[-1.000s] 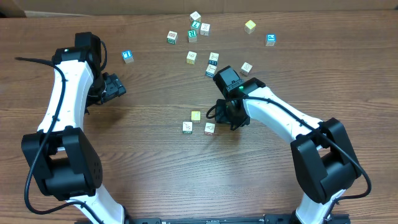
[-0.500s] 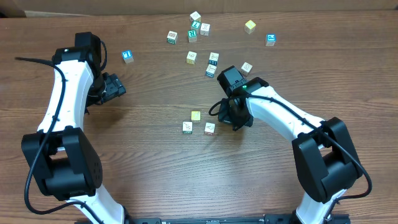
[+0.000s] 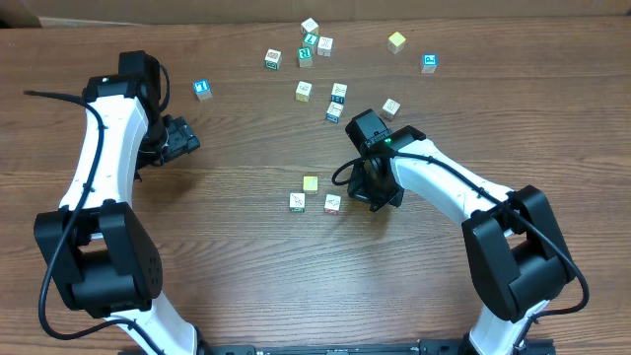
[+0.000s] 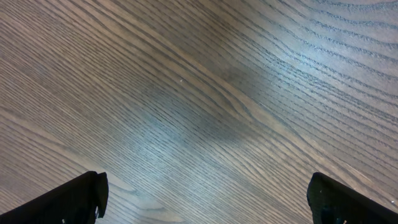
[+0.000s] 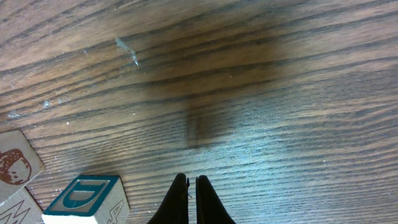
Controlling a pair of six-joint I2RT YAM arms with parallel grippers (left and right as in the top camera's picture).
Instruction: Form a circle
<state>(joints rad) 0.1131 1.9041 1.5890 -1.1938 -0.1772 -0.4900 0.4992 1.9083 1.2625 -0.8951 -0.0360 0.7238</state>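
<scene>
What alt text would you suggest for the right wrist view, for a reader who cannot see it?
The right gripper, jaws shut and empty, hangs over the wooden table at bottom centre. At lower left sits a block with a teal-framed top, and beside it, cut off by the left edge, a pale block with a reddish-brown print.

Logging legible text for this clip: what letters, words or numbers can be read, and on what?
"D", probably: top of the teal-edged block, right wrist view.
"Z" or "N", probably: side of the block with a brown drawing beside it.
Too small to read: marks on the scattered blocks, overhead view.
</scene>
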